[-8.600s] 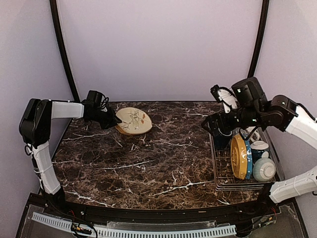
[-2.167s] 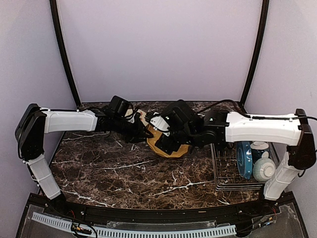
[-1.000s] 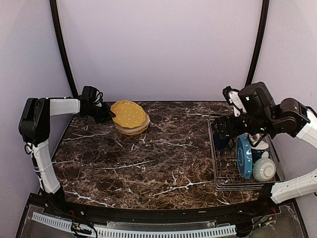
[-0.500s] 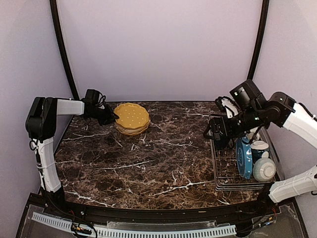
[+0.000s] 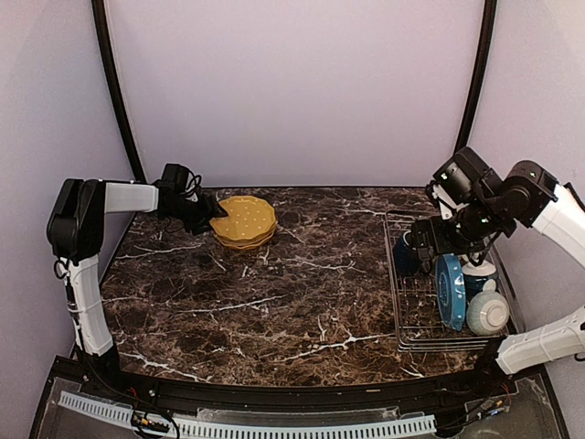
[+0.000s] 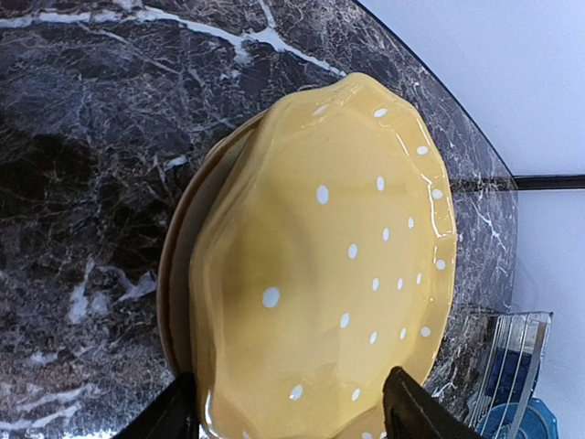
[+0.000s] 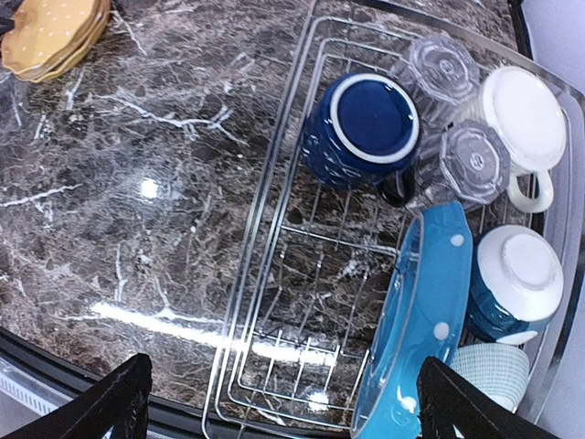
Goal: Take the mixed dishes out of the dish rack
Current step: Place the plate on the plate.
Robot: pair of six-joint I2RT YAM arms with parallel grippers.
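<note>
The yellow white-dotted plate (image 6: 329, 256) (image 5: 243, 218) lies on a cream plate (image 6: 178, 265) at the table's back left. My left gripper (image 6: 292, 416) (image 5: 203, 212) is at its left rim, open, with the near rim between the spread fingers. The dish rack (image 7: 274, 274) (image 5: 411, 338) stands at the right. It holds a blue dotted plate (image 7: 425, 311) on edge, an upturned dark blue cup (image 7: 366, 123), two clear tumblers (image 7: 475, 157), a cream mug (image 7: 523, 114) and two teal-and-white bowls (image 7: 519, 274). My right gripper (image 7: 288, 412) (image 5: 420, 242) hovers open above the rack, holding nothing.
Dark marble table (image 5: 274, 293) spans the space between plates and rack. A black rail and white cable strip (image 5: 256, 425) run along the near edge. Purple walls and black frame posts (image 5: 119, 101) close in the back and sides.
My left gripper's jaws have opened off the yellow plate's rim, and the plate rests on the cream one. The right arm has drawn a little rightward over the rack.
</note>
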